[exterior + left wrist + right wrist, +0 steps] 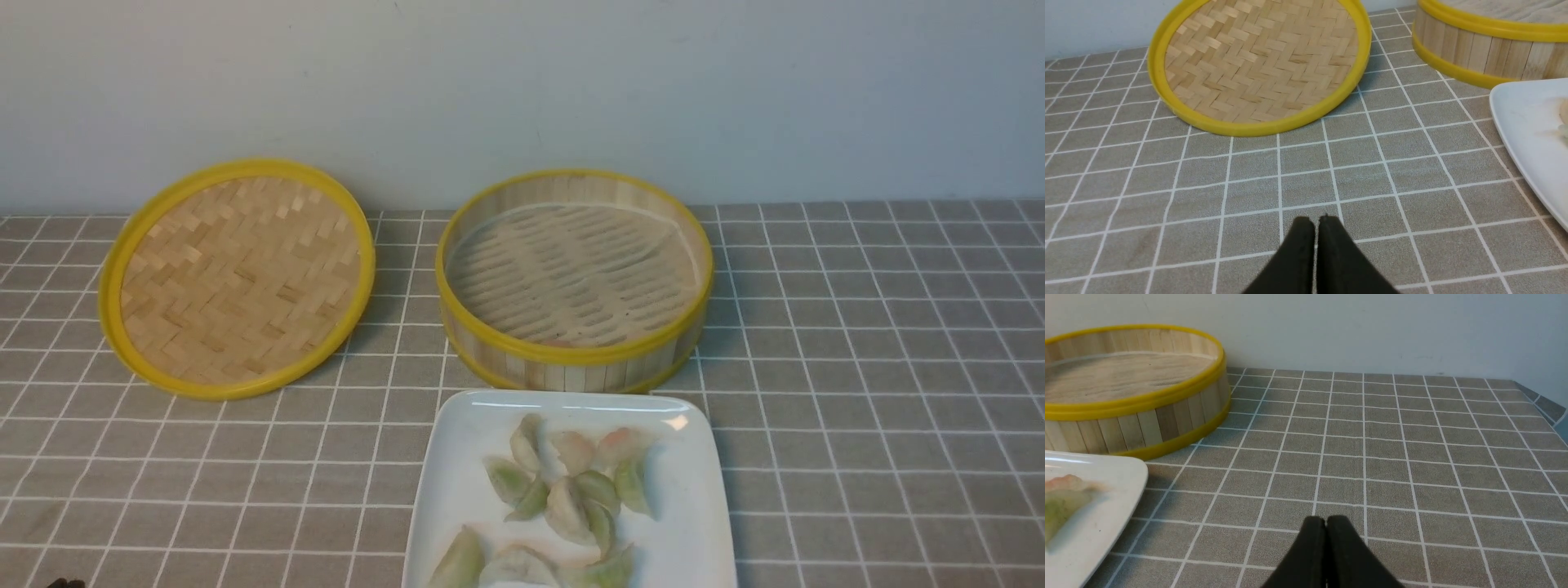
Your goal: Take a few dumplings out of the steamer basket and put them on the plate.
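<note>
Nearest you, the glossy white rounded-rectangular plate (445, 498) carries the pale cream, green and pinkish pleated dumplings (563, 498). Just behind it stands the round bamboo steamer basket (571, 359), its slatted floor bare. You have the left gripper (1316, 222) and right gripper (1326, 522) above the cloth, jaws pressed together, holding nothing.

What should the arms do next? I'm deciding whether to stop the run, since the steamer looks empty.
Probably nothing more than keeping both arms parked. The steamer basket shows only its bare slatted floor, and the dumplings lie piled on the plate. The left gripper and right gripper are shut, holding nothing, above the tablecloth.
</note>
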